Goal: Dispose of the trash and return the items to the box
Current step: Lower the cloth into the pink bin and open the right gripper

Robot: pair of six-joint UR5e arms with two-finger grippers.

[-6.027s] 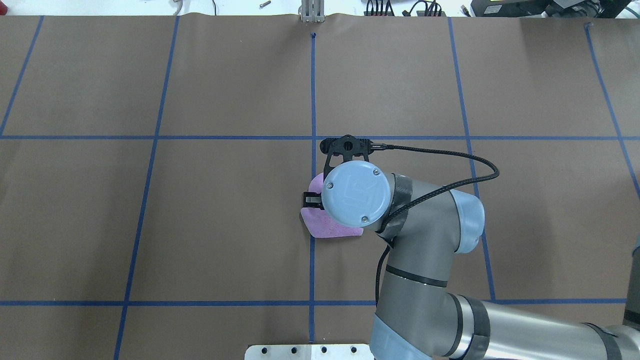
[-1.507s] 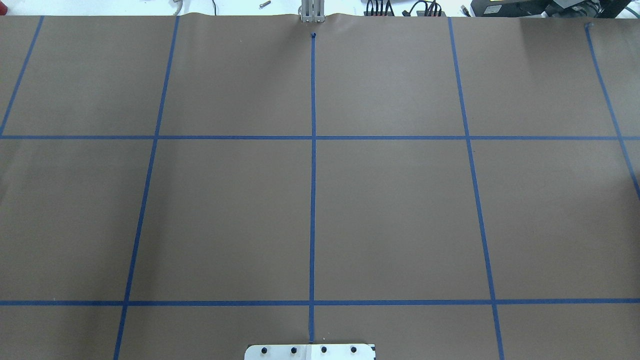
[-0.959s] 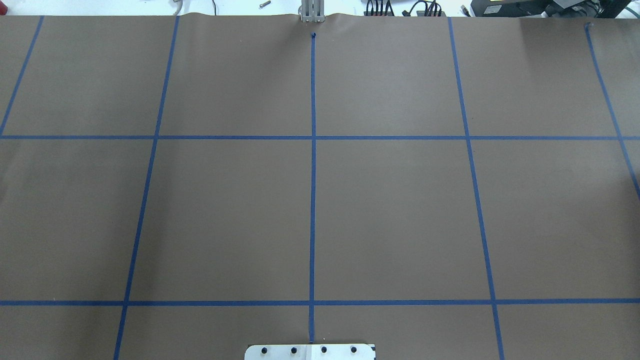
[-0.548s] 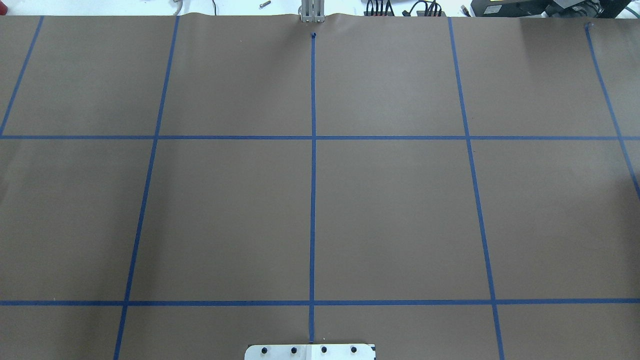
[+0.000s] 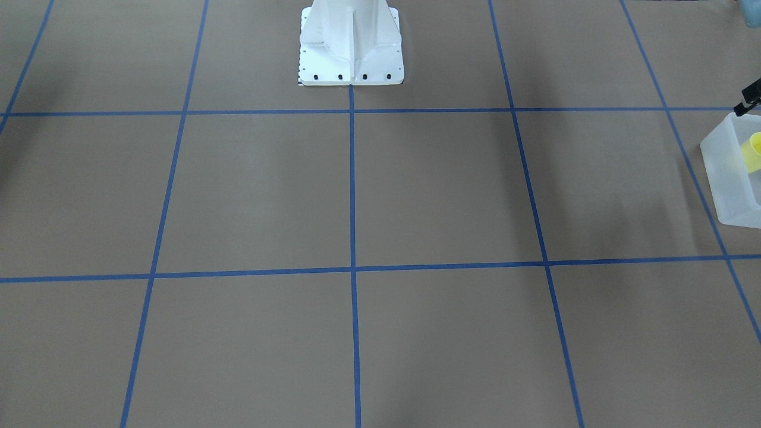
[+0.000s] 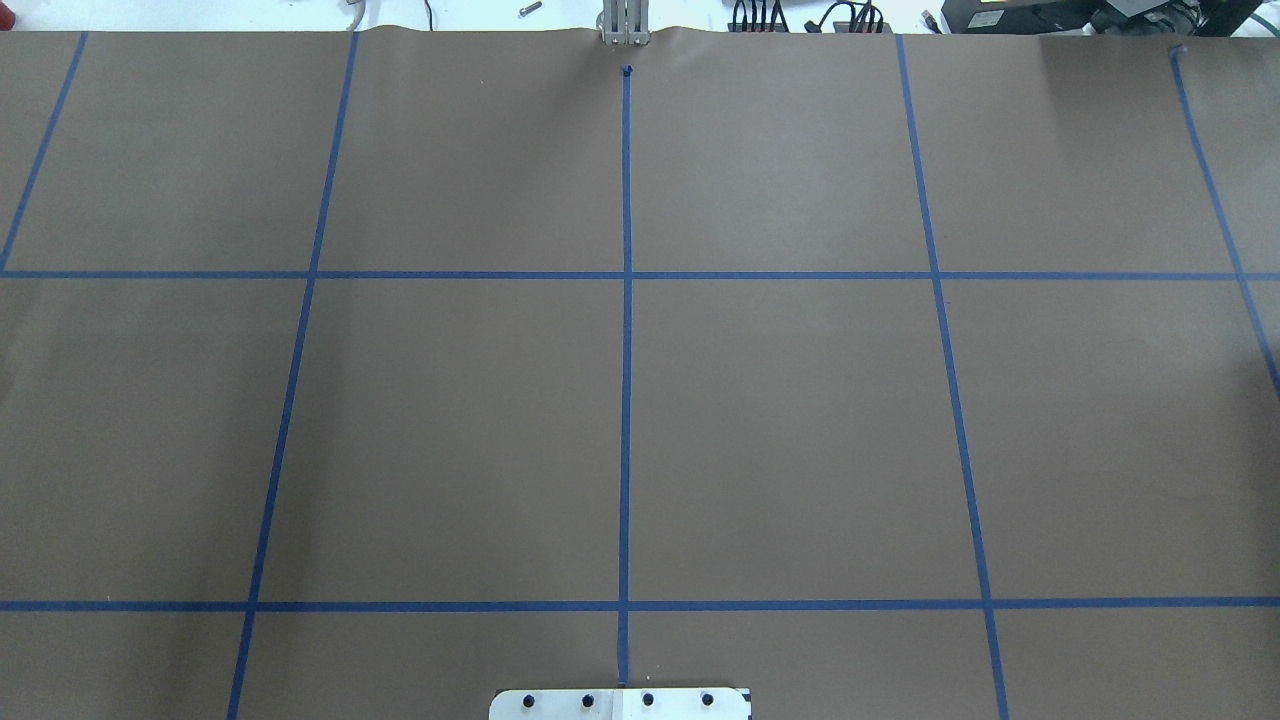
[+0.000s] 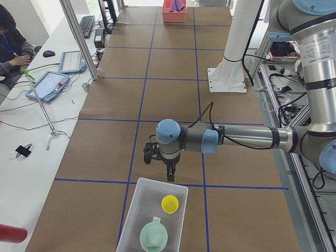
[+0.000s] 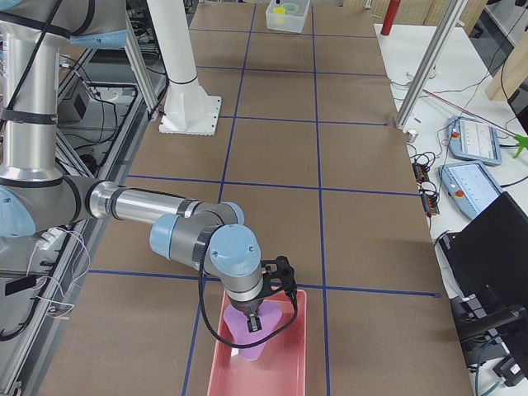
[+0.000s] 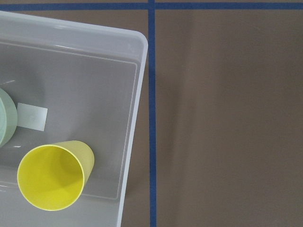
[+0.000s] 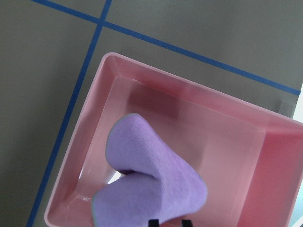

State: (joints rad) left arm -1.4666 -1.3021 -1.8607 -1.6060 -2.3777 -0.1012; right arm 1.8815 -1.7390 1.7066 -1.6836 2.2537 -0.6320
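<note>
The frosted white box (image 7: 148,195) stands at the table's left end and also shows in the left wrist view (image 9: 85,80) and at the front view's right edge (image 5: 722,172). The yellow cup (image 9: 53,182) (image 7: 169,203) and the mint-green bowl (image 7: 153,236) (image 9: 4,120) sit inside it. My left gripper (image 7: 170,176) hovers over the box's far rim; I cannot tell whether it is open. My right gripper (image 10: 169,222) (image 8: 253,320) is opening to let a purple cloth (image 10: 147,179) drop into a pink tray (image 10: 270,179) (image 8: 289,363).
The robot's white pedestal (image 5: 351,41) stands at mid-table, with its base plate (image 6: 620,703) at the overhead view's bottom edge. An operator (image 7: 10,42) sits at a side bench with tablets. A red cylinder (image 7: 10,233) lies beside the box end.
Six seconds ago my right arm was over the purple cloth at the table's centre. Arm and cloth have since left the overhead view, which has stayed the same over the last 1.5 seconds.
</note>
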